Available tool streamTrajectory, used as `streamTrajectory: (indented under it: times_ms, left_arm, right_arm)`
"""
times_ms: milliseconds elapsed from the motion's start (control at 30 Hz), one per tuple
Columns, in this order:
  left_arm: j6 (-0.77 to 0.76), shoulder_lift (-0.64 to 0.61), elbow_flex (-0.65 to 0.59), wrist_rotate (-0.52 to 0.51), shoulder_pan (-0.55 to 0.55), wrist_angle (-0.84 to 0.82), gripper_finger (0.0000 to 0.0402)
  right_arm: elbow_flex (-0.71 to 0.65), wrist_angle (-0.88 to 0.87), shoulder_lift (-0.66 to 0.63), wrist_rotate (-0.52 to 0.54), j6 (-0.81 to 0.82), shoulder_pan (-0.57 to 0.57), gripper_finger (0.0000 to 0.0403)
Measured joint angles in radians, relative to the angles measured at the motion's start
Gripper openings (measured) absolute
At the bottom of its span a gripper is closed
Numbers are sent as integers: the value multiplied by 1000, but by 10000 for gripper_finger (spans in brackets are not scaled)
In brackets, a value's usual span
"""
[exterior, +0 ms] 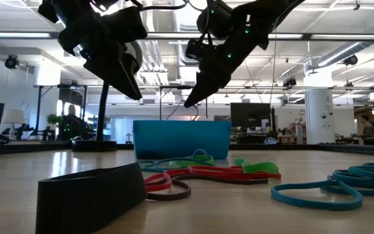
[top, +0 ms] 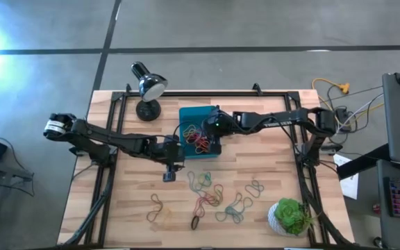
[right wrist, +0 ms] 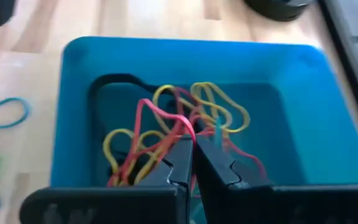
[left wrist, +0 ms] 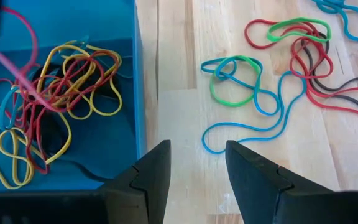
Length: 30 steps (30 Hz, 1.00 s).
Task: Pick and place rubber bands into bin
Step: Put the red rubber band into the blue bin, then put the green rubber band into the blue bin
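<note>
My right gripper [right wrist: 193, 148] hangs over the bin [right wrist: 79, 99], jaws pressed together on a red band [right wrist: 160, 115] whose loop trails down among the yellow and red bands already piled inside. I judge this the delivery step: the band is over the bin and only the release is wanting. The next move calls for parting the jaws while still inside the rim, then lifting straight up so the loop does not snag on a finger and drag out over the wall. My left gripper [left wrist: 196, 168] waits just in front of the bin's near wall, jaws apart and empty, pointed at the loose rubber bands [top: 210, 198] scattered on the table [top: 269, 149] nearer the front edge; a green and blue tangle [left wrist: 235, 78] lies closest to it. The bin's walls are low and upright, so little height is needed to clear them. The lamp [top: 146, 87] stands just left of the bin's far corner and the plant [top: 292, 215] at the near right corner, both away from the bands. The two arms stand close together at the bin; I judge that the tightest spot.
</note>
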Motion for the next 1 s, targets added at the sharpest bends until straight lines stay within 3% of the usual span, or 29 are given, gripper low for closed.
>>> streamTrajectory:
  times_ms: [100,333,500,733,1000]
  left_arm:
    - [0,0,0,0,0,6,138]
    - [0,0,0,0,0,8,138]
    - [0,0,0,0,0,7,138]
    - [9,0,0,1,0,6,138]
    - [9,0,-4,1,0,12,138]
  right_arm:
    - [0,1,9,-49,10,-7,29]
    - [0,4,9,-44,15,-7,100]
    - [0,-99,-5,-46,34,-4,134]
    - [0,-279,-83,-83,67,62,138]
    - [-24,-319,-150,-218,138,213,123]
